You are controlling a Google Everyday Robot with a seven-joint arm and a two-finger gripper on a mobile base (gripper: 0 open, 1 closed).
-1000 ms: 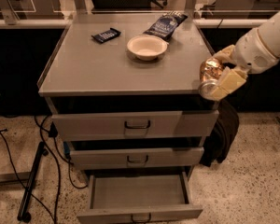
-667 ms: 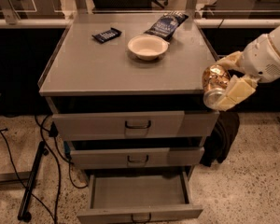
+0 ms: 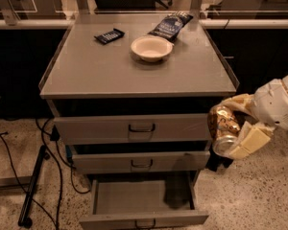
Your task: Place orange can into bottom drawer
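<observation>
The gripper (image 3: pixel 227 130) hangs just off the right front corner of the grey cabinet (image 3: pixel 110 75). Its cream fingers (image 3: pixel 247 140) are clamped on the orange can (image 3: pixel 223 122), which is tilted with its silver end down. Below the gripper and in toward the cabinet, the bottom drawer (image 3: pixel 134 198) stands pulled out. Above and beyond the gripper, a white bowl (image 3: pixel 151 48) and a dark blue snack bag (image 3: pixel 170 25) sit on the cabinet top.
</observation>
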